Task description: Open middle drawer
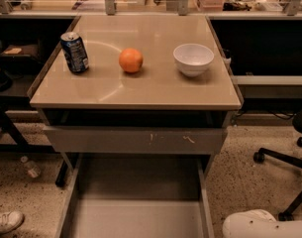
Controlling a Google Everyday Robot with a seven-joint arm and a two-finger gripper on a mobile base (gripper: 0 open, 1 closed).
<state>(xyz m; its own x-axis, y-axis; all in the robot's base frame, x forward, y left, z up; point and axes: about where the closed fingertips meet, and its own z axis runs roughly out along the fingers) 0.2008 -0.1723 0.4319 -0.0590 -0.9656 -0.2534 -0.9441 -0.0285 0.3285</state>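
– When we looked beneath the table, where was the middle drawer?
– It stood pulled well out toward us, under the scratched front. We saw its bare grey tray; its own front ran off the lower edge.
– And the gripper?
– It was out of view, so we could not tell whether it was apart or together. Only the white arm showed, low at the right, just beside the drawer's right side.
– On top?
– We saw a can left, an orange in the middle and a white bowl right, all apart.
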